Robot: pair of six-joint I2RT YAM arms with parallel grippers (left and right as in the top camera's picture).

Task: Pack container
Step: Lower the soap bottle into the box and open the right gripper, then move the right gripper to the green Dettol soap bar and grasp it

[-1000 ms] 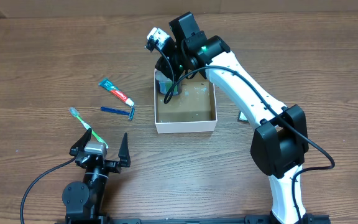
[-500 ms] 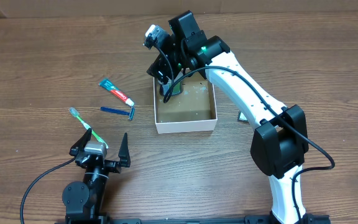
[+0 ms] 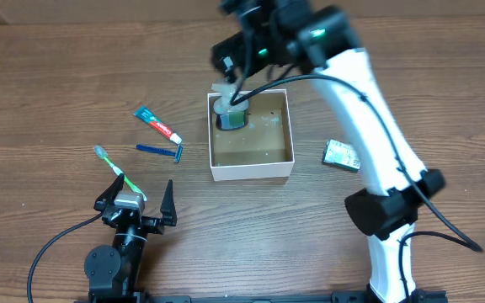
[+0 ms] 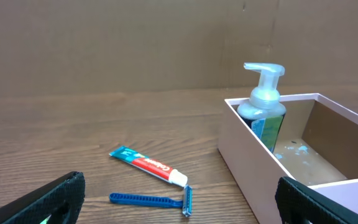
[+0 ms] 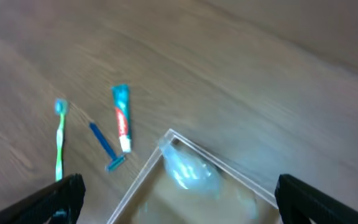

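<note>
Container (image 3: pixel 251 171): square white-walled box with a brown floor, standing on the table (image 3: pixel 49 76) at centre, in the same spot as half a second ago

Pump bottle (image 3: pixel 230 116): upright in the container's far-left corner as seen from overhead, pump head above the rim; no finger is on it now, whereas in the earlier overhead frame the right gripper was down at it

Right gripper (image 5: pixel 179 193): fingers spread wide at the two lower corners of its wrist view, nothing between them; the wrist view looks down on the bottle and the container corner from well above

Right arm (image 3: pixel 369 101): lifted clear of the container and closer to the overhead camera than before, its outline smeared by motion; half a second ago its wrist sat low over the far-left corner

Packet (image 3: pixel 341 155): small greenish item lying flat on the table just right of the container, now fully exposed; earlier the arm covered most of it

Toothpaste tube (image 3: pixel 157 123): flat on the table left of the container, unmoved

Razor (image 3: pixel 160 151): blue, lying just in front of the toothpaste tube, apart from the container wall, unmoved

Toothbrush (image 3: pixel 114 171): green and white, lying diagonally near the left gripper, unmoved

Left gripper (image 3: pixel 138 200): at the near edge of the table, fingers splayed apart and empty, in the same pose as in both earlier frames
</note>
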